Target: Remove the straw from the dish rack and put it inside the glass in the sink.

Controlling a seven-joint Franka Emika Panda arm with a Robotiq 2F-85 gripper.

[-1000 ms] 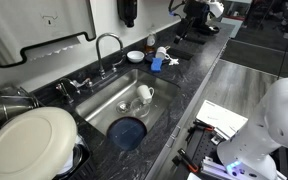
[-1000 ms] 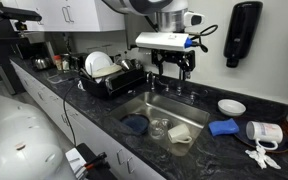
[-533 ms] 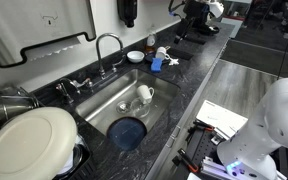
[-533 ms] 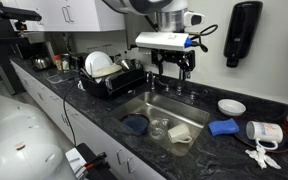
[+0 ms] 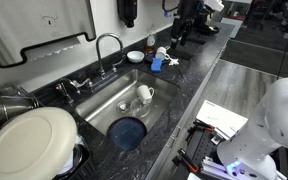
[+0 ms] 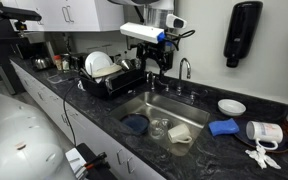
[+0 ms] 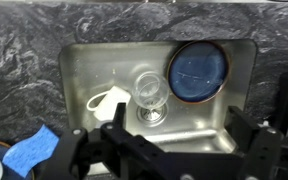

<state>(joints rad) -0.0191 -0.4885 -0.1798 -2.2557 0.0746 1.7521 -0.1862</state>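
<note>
The dark dish rack point(image 6: 112, 82) stands on the counter beside the sink point(image 6: 184, 108) and holds a large white plate point(image 6: 99, 63). I cannot make out the straw in any view. The clear glass point(image 7: 149, 90) stands upright near the drain, between a white mug point(image 7: 108, 100) and a dark blue bowl point(image 7: 197, 70); it also shows in an exterior view point(image 6: 159, 127). My gripper point(image 7: 182, 125) is open and empty, high above the sink, seen in both exterior views point(image 6: 154, 64) point(image 5: 181, 30), between the rack and the faucet point(image 6: 184, 68).
The curved faucet point(image 5: 108, 48) rises behind the basin. A blue sponge point(image 6: 224, 127), a white dish point(image 6: 231, 106) and small items lie on the dark speckled counter past the sink. Steel pots point(image 5: 9, 100) sit behind the plate point(image 5: 29, 140).
The arm has swung from above the faucet toward the dish rack. Nothing in the sink or rack has moved.
</note>
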